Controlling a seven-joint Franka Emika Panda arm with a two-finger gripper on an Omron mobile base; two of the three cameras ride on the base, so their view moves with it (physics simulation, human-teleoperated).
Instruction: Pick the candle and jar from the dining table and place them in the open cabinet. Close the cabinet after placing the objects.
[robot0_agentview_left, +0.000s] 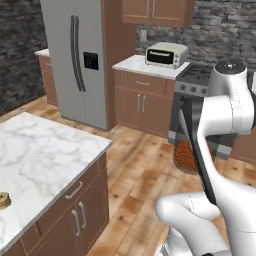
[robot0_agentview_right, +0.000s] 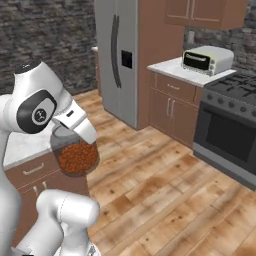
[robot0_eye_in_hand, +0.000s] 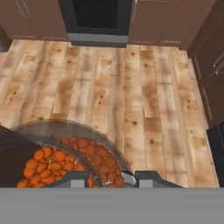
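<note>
Above the wooden floor, well clear of the counter, your pincer is closed on the jar, with the fingertips pressed at its rim and the orange-brown granules showing through the glass just beneath them. Taking the counter as your landmark, the jar hangs off its near edge, out over the open floor on the stove side, carried upright with its long axis roughly vertical and hanging directly under the hand. The candle sits on the counter, near its front edge, well apart from the jar and from the pincer. What your coming move turns on is where the cabinet lies from the held jar: brown wall cabinets hang high on the far wall, beyond the counter and above the toaster oven, so the jar most likely has to travel up and away from the counter. None of the doors there can be seen standing open, so I cannot tell you which one is the target.
</note>
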